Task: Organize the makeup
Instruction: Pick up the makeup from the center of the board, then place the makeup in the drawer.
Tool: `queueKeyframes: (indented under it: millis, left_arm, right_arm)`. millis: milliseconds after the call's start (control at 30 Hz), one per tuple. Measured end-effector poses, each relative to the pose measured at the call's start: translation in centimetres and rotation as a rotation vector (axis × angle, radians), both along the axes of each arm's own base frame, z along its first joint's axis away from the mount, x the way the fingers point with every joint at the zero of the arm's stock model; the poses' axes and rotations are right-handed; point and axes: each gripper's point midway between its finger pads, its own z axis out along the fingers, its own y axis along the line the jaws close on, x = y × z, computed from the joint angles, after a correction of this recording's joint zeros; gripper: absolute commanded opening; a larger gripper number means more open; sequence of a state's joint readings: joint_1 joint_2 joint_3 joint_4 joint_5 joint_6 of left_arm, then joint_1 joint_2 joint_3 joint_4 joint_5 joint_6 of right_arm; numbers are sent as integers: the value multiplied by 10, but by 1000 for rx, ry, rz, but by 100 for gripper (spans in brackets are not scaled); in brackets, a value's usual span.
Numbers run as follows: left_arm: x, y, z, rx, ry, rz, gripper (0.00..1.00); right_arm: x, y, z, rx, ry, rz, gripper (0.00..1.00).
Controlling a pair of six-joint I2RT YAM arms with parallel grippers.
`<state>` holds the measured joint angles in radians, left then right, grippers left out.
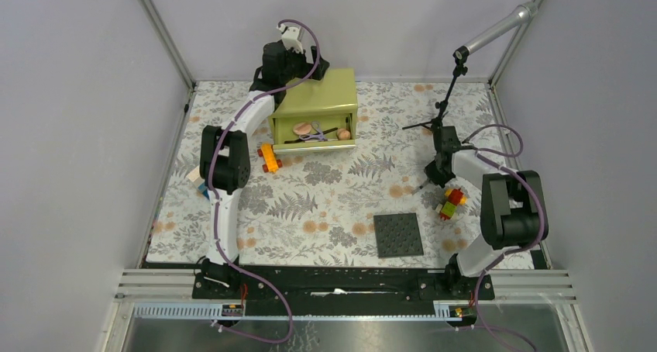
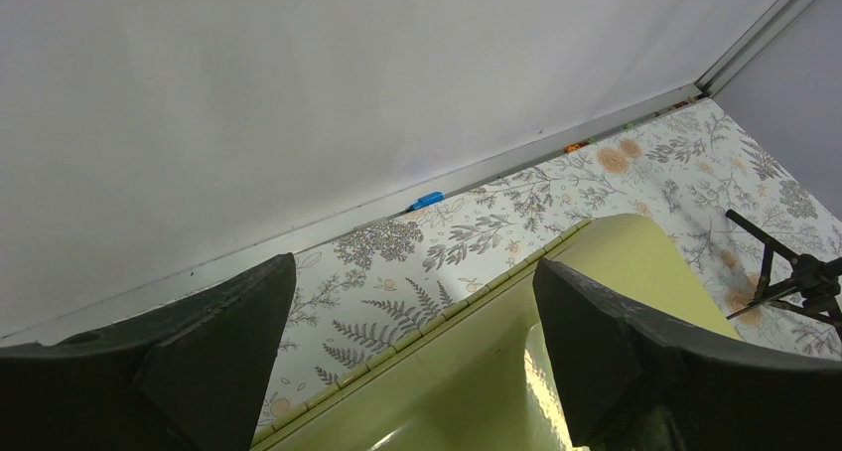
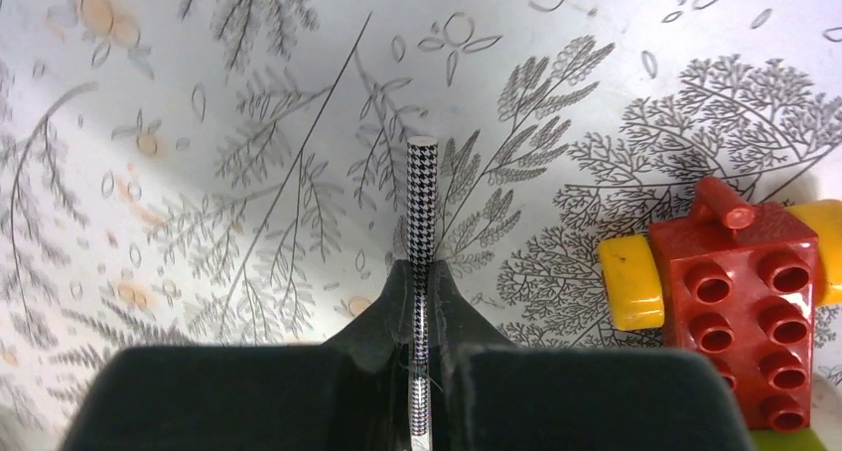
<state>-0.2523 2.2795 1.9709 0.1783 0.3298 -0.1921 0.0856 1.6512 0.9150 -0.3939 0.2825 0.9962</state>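
Right gripper [image 3: 421,277] clenched on checkered pencil [image 3: 422,188], right side of table, just beside red-yellow brick toy [image 3: 740,282]. Left gripper [image 2: 412,322] released, fingers spread above far edge of green box [image 1: 316,94]. Advice: lift pencil straight up, clear toy, carry far-left to open drawer [image 1: 318,146], release low beside sponges [image 1: 303,127].

Plain grey walls [image 1: 70,119], joined by aluminium corner posts [image 1: 163,32], enclose a table [image 1: 341,201] topped with a fern-and-flower print under even light.
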Motion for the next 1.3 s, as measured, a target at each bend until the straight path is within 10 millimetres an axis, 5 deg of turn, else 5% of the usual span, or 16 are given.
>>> queueKeyframes:
  millis: [200, 500, 633, 833, 1133, 1300]
  left_arm:
    - [0, 0, 0, 1, 6, -1, 95]
    - [-1, -2, 1, -9, 11, -7, 95]
    - [-1, -2, 1, -9, 10, -7, 96]
    - [-2, -3, 2, -14, 14, -14, 96]
    - [-5, -4, 3, -25, 38, -36, 96]
    - [-6, -3, 3, -28, 42, -46, 96]
  right_arm:
    - [10, 29, 18, 95, -175, 253, 0]
    - [71, 79, 97, 200, -553, 526, 0]
    - [83, 123, 135, 167, -683, 739, 0]
    - [70, 230, 212, 81, -1022, 1222, 0]
    - [71, 284, 289, -140, -1332, 1670, 2]
    - [56, 325, 293, -352, -1391, 2001, 0]
